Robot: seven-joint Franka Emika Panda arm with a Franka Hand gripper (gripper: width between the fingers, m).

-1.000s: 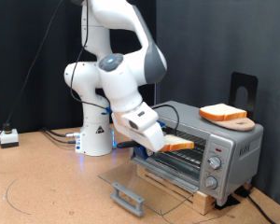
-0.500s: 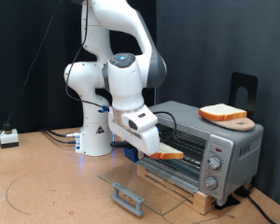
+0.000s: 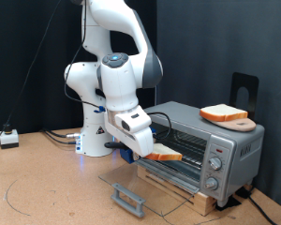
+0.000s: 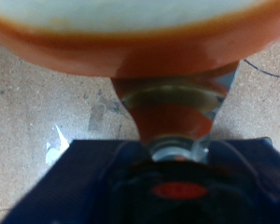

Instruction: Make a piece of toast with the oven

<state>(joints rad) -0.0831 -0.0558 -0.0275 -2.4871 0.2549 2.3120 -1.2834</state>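
Exterior view: the oven (image 3: 201, 141) stands with its glass door (image 3: 145, 180) folded down flat. The gripper (image 3: 152, 153) holds a spatula with the piece of toast (image 3: 164, 156) on it at the oven mouth, just above the rack; the slice is not yet resting inside. A second slice sits on a wooden board (image 3: 236, 122) on top.

Wrist view: jaws clamped on the spatula's dark handle.

Toast: the piece of toast (image 3: 166, 156), a flat slice with an orange-brown crust, lies near level on the spatula held by the gripper (image 3: 152, 150), just in front of the oven mouth. In the wrist view (image 4: 140, 33) it shows a pale face with an orange rim, close up and blurred.
Oven: the oven (image 3: 220, 150) is a silver box with its glass door (image 3: 145, 181) dropped open and flat; knobs run down the exterior view's right side.
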